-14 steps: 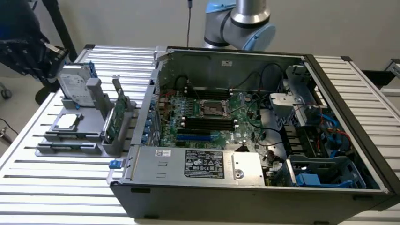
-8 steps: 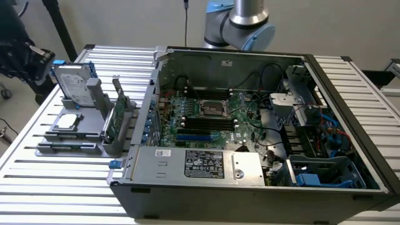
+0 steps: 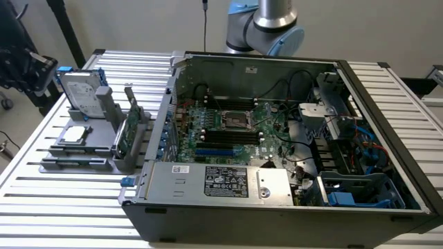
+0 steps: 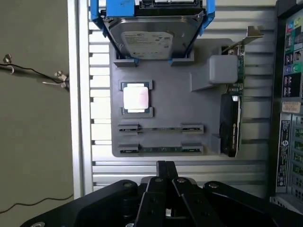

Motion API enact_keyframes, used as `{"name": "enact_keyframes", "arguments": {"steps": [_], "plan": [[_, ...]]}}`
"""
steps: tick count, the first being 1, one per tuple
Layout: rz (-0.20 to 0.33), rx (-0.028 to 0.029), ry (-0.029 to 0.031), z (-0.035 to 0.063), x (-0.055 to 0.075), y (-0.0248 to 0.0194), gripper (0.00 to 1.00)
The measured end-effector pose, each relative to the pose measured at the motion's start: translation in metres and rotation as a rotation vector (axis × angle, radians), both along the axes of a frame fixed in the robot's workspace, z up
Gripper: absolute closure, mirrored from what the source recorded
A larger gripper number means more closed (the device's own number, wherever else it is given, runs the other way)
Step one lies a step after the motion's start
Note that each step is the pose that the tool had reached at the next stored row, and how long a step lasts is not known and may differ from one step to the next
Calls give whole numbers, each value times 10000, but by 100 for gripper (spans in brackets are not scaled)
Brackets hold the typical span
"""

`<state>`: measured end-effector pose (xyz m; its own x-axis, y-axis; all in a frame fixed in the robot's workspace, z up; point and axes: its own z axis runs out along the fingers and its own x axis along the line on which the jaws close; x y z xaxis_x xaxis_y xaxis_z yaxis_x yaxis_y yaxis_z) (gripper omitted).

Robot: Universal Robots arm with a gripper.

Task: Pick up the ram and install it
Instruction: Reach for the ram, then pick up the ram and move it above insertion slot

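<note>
A slatted metal counter (image 3: 69,207) carries an open computer case (image 3: 277,225), with the robot arm (image 3: 273,26) standing behind it. The motherboard (image 3: 229,129) lies exposed on the case floor, and its black slots (image 3: 229,137) look unfilled. On the exterior view's left, just beside the case, sits a grey holder (image 4: 175,109) stocked with parts. A silver hard drive (image 4: 151,40) stands in a blue frame, a tall green card (image 4: 232,123) with a metal bracket stands on edge, and a processor (image 4: 137,98) lies flat.

The ram (image 4: 161,149) rests edge-up in the holder's slot nearest the gripper (image 4: 165,164), caught at both ends by small grey clips. A second stick (image 4: 161,128) lies parallel to it, between it and the processor. The jaws are pressed together with nothing between them, hovering above the counter just short of the holder and well clear of the stick.

The pick-up appears not yet begun. It would likely go best with the jaws spread just enough to straddle the thin board at its middle, squared across its length. They should clear the neighbouring stick and both end clips and close on the flat faces, not on the contact edge. A straight vertical lift should keep the stick from binding in the clips or tilting in the grip.
</note>
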<state>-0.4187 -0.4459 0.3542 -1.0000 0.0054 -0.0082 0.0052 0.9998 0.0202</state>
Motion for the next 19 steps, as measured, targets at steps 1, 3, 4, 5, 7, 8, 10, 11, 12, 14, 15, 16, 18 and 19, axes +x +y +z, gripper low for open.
{"name": "enact_keyframes", "arguments": {"steps": [1, 3, 4, 5, 7, 8, 10, 11, 12, 14, 15, 16, 18, 19], "plan": [[100, -7, 2, -2, 0, 0, 89], [124, -7, 2, -2, 0, 0, 89], [125, -7, 1, -2, 0, 0, 89], [125, -6, 1, -3, 0, 0, 89], [124, -7, 1, -3, 0, 0, 89], [125, -6, 0, -3, 0, 0, 89], [125, -6, 0, -3, 0, 0, 89], [125, -6, 0, -3, 0, 0, 89], [124, -6, 0, -3, 0, 0, 89], [124, -6, 0, -3, 0, 0, 89], [125, -6, 0, -3, 0, 0, 89], [125, -6, 0, -3, 0, 0, 89], [124, -6, 0, -3, 0, 0, 89], [125, -7, 0, -3, 0, 0, 89]]}}
